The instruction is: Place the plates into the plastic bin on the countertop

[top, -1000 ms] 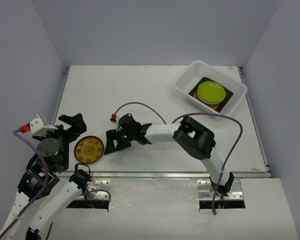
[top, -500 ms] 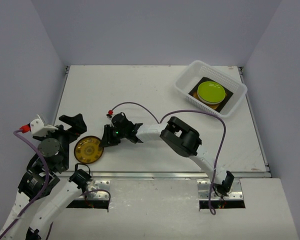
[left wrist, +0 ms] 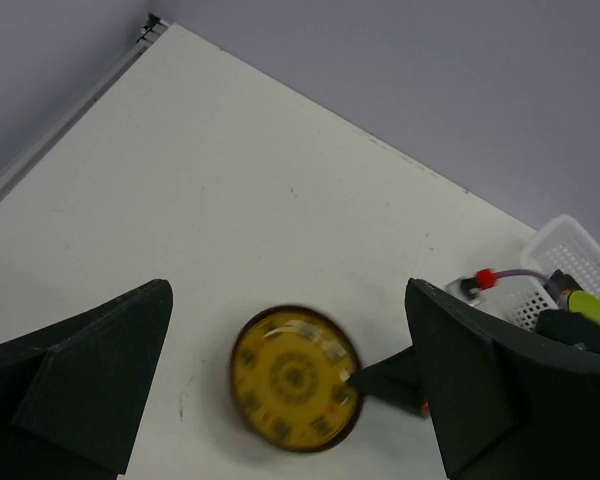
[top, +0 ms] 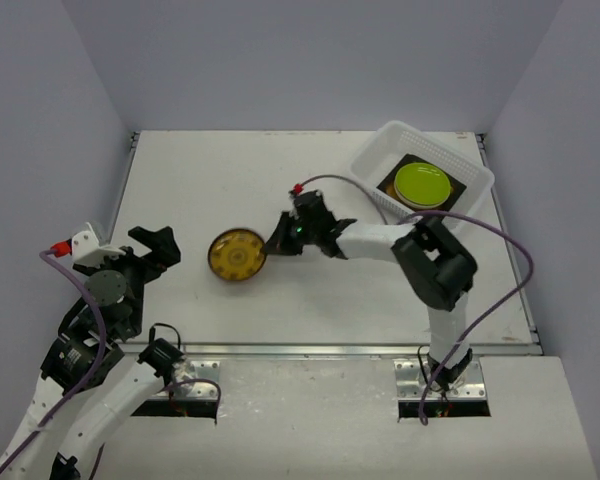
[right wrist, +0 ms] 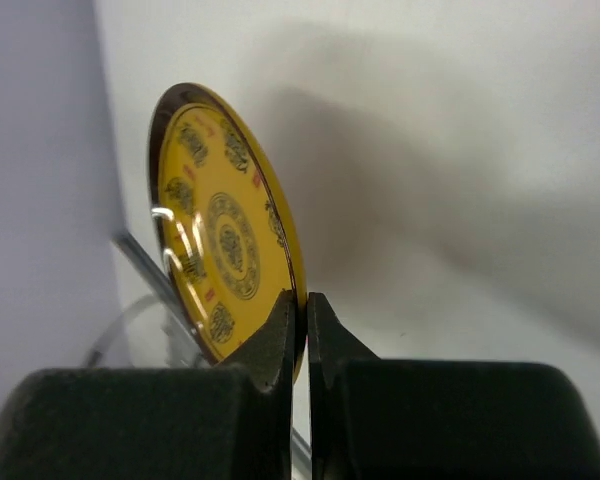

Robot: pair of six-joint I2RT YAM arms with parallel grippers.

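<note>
A small round yellow-brown plate (top: 237, 254) (left wrist: 295, 378) (right wrist: 220, 240) hangs above the countertop (top: 280, 180), pinched by its rim in my right gripper (top: 270, 245) (right wrist: 304, 305), which is shut on it. The white plastic bin (top: 370, 165) stands at the back right and holds a lime green plate (top: 423, 183) stacked on other plates, over a dark square one. My left gripper (top: 145, 255) (left wrist: 290, 400) is at the near left, open and empty, its jaws wide apart.
The right arm (top: 420, 255) stretches across the middle of the table with a purple cable looping over it. Grey walls close in the table at the left, back and right. A metal strip runs along the front edge (top: 330, 350).
My right gripper closed on the yellow-brown plate at the near left, lifted it and carried it right toward the table's middle. The left arm stayed put.
</note>
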